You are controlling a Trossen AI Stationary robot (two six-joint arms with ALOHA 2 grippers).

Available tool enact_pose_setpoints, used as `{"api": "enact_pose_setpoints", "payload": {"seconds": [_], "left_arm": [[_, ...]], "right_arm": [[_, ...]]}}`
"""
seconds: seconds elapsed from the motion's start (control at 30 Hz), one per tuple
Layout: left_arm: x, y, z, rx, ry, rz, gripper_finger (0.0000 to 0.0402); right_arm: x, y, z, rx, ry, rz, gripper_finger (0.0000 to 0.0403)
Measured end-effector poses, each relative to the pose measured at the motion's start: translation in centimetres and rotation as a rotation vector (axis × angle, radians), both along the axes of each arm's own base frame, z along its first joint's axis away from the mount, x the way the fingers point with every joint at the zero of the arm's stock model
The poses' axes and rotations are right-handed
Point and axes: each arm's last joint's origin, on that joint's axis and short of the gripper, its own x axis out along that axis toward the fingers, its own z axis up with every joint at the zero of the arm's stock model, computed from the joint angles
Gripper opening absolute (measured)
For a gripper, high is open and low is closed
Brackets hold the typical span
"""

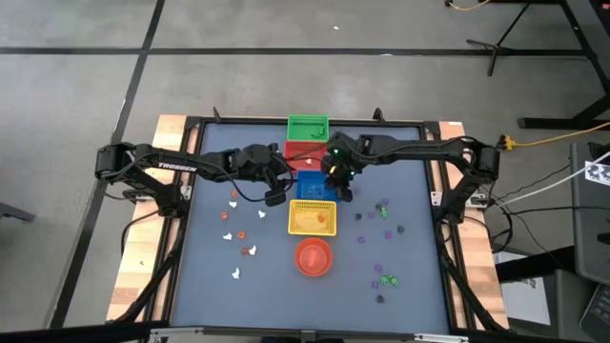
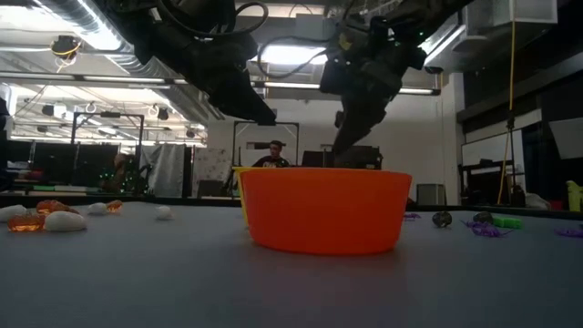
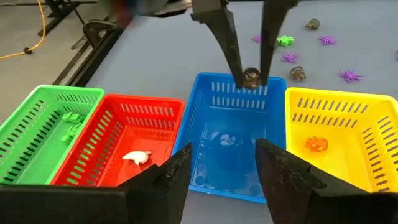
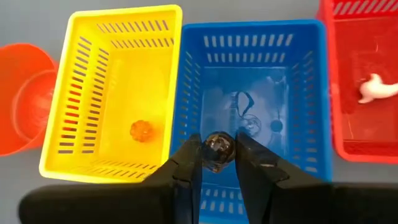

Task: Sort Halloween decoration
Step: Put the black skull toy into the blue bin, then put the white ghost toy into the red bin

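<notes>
Four square baskets stand in a row down the middle of the table point(image 1: 210, 286): green basket point(image 1: 307, 127) farthest, then red basket point(image 1: 303, 151), blue basket point(image 1: 315, 184) and yellow basket point(image 1: 313, 217), with a round orange bowl point(image 1: 314, 256) nearest. The right end effector point(image 4: 218, 163) hangs over the blue basket, its fingers closed on a small dark round trinket point(image 4: 217, 150). The left end effector point(image 3: 217, 180) hovers just left of the baskets, fingers spread apart and holding nothing. Inside the baskets lie a white trinket point(image 3: 135, 157) in the red one, an orange trinket point(image 3: 316, 144) in the yellow one and a green trinket point(image 3: 69, 121) in the green one. White and orange trinkets point(image 1: 238, 233) are scattered on the table's left; purple, dark and green ones point(image 1: 381, 248) on its right.
</notes>
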Motion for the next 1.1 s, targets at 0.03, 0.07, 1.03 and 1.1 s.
{"api": "enact_pose_setpoints", "payload": {"seconds": [0.03,0.07,1.03,1.1], "left_arm": [[0.0,0.0,0.0,0.0,0.0,0.0,0.016],[0.0,0.0,0.0,0.0,0.0,0.0,0.016],[-0.49,-0.11,-0.33,-0.015,0.063,-0.001,0.016],[-0.88,-0.23,-0.28,-0.022,0.092,-0.004,0.016]], "right_arm": [[0.05,0.18,-0.02,-0.004,0.001,0.004,0.0078],[0.08,0.23,-0.01,-0.005,0.0,0.005,0.0078],[0.28,0.48,0.09,-0.016,-0.019,0.019,0.0199],[0.28,0.48,0.1,-0.017,-0.019,0.019,0.0198]]}}
